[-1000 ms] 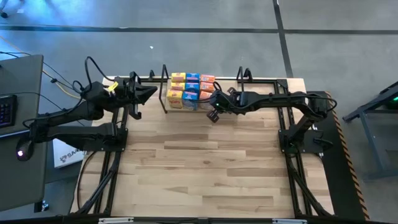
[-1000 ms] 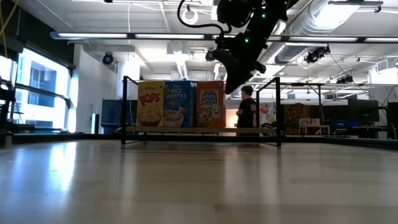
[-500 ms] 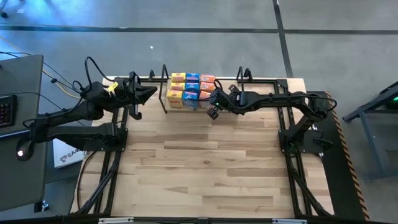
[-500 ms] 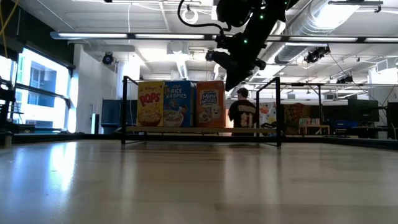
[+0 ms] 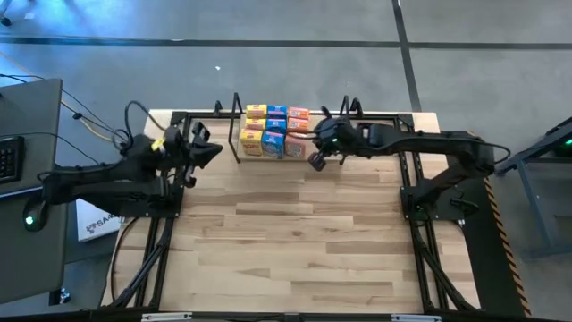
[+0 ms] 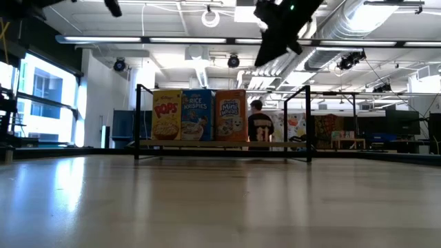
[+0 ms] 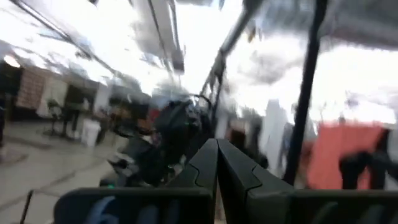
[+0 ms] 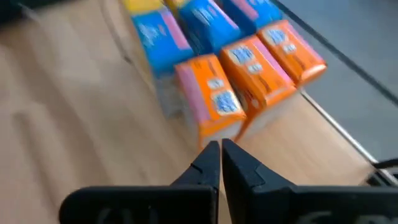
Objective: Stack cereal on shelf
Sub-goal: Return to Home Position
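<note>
Several small cereal boxes (image 5: pixel 275 131) stand in yellow, blue and orange columns on the shelf (image 5: pixel 239 136), a black rod frame on the table's far side. The low view shows the front row upright on the shelf's wooden board (image 6: pixel 220 143): yellow (image 6: pixel 167 115), blue (image 6: pixel 196 115), orange (image 6: pixel 232 115). My right gripper (image 5: pixel 315 161) is shut. It hangs above the table, just right of the orange column and on its near side; the right wrist view (image 8: pixel 220 152) looks down on the orange boxes (image 8: pixel 211 102). My left gripper (image 5: pixel 213 148), also shut (image 7: pixel 216 155), hovers left of the shelf.
Black table-edge frames (image 5: pixel 174 179) run along the left and right sides under both arms. The wide wooden tabletop (image 5: pixel 295 233) stretches from the shelf to the near edge. Behind the table a person (image 6: pixel 260 127) stands in the room. A desk with a keyboard (image 5: pixel 9 156) sits off the left side.
My right gripper has risen and drawn back a little from the orange boxes, toward the table's right. My left gripper has pulled back from the shelf toward the near edge. The boxes have kept their places. In the room behind, the person has walked leftward.
</note>
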